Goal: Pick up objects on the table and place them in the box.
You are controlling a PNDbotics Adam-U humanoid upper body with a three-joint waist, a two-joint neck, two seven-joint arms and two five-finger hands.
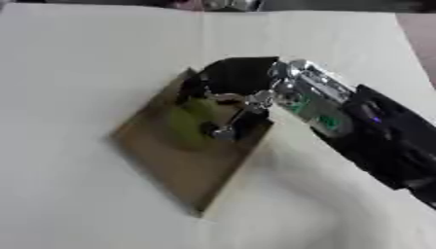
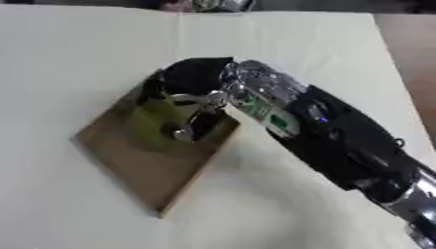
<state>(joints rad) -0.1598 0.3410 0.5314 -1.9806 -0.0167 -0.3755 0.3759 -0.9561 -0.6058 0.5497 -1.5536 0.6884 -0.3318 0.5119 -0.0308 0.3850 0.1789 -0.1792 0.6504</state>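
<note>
Bright even light, soft blur throughout, glare on silver joints

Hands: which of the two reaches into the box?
The right hand, coming from the right, over a green thing in the box. The left hand is not visible.

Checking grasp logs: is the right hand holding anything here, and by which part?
The right hand is inside the box, fingers curled against a green object. They do not grip it.
</note>
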